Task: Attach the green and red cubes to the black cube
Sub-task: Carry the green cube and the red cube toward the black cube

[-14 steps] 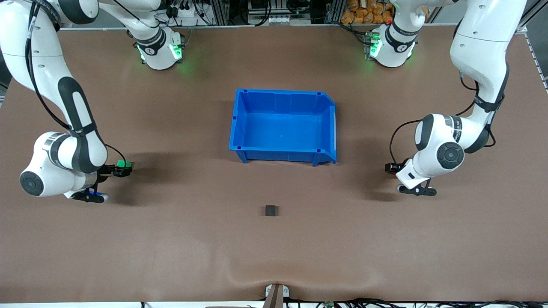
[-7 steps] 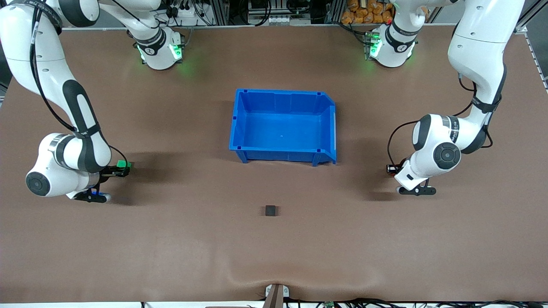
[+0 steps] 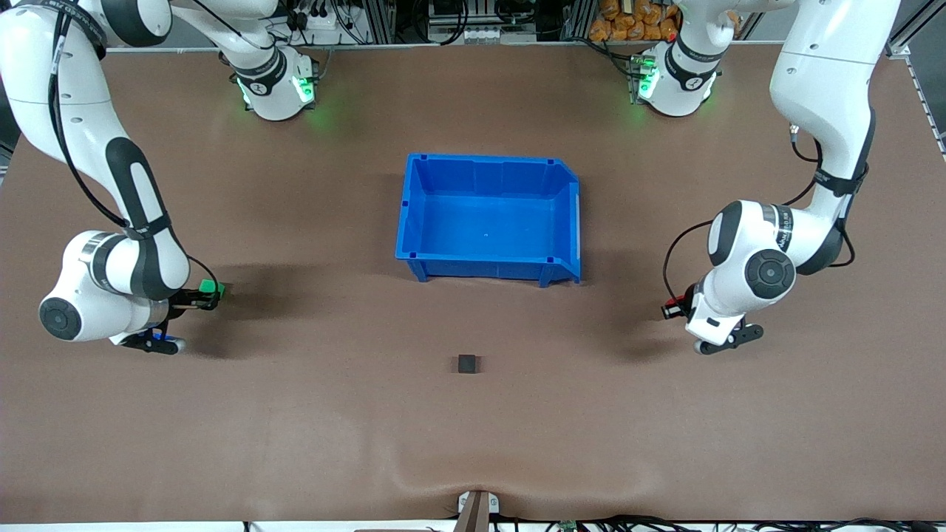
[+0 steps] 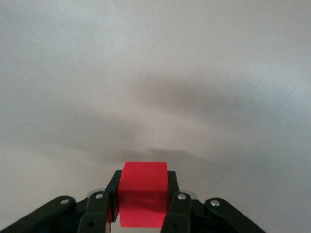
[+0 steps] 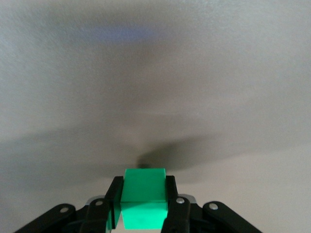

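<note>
Nearest the front camera, the black cube (image 3: 466, 363) lies alone on the brown table (image 3: 473, 443), between the two arms' ends and well apart from both grippers.

Farther from the camera than the black cube, toward the right arm's end of the table, the right gripper (image 3: 209, 292) is clenched on the green cube (image 3: 210, 286). The right wrist view confirms the grip: the green cube (image 5: 144, 197) sits squarely between the black fingers (image 5: 111, 201), which press on two of its side faces, with a dark shadow on the table under it.

Toward the left arm's end of the table, the left gripper (image 3: 672, 307) is clenched on the red cube (image 3: 671, 304), of which the front view shows only a sliver beside the arm's wrist. The left wrist view shows what the front view hides: the whole red cube (image 4: 143, 200) clamped between the fingers (image 4: 176, 206).

Farther again, the blue bin (image 3: 414, 222) stands at mid-table, touching neither cube.

No brand, label or writing can be read on the cubes or the bin; markings on the arm bases are too small to read.
</note>
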Tool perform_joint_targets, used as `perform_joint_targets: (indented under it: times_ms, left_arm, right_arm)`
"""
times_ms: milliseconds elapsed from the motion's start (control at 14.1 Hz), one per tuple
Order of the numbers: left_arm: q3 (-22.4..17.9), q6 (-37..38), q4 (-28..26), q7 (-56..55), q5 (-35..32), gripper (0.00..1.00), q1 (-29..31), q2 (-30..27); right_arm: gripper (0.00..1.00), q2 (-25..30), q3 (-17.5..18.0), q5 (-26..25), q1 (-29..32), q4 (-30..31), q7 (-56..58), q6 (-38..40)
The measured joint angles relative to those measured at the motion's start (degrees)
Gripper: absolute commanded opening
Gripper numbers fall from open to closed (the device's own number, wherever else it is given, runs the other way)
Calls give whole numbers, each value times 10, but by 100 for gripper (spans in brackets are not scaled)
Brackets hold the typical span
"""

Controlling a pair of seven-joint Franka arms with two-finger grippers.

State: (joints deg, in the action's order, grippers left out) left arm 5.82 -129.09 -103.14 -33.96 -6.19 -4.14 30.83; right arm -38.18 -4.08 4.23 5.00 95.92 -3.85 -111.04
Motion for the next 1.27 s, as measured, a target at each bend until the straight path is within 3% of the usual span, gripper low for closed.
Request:
perform_joint_targets:
  times_ms: [354, 920, 1274]
  left_arm:
    - [0, 46, 83, -105, 35, 0, -3, 0]
    - [1, 47, 164, -335, 82, 0, -46, 50]
    - [2, 47, 229, -538, 88, 0, -101, 98]
  right_arm:
    - [0, 4, 9, 54, -8, -71, -109, 96]
    - [0, 4, 12, 124, -57, -119, -306, 100]
    - [0, 4, 13, 156, -97, -142, -433, 100]
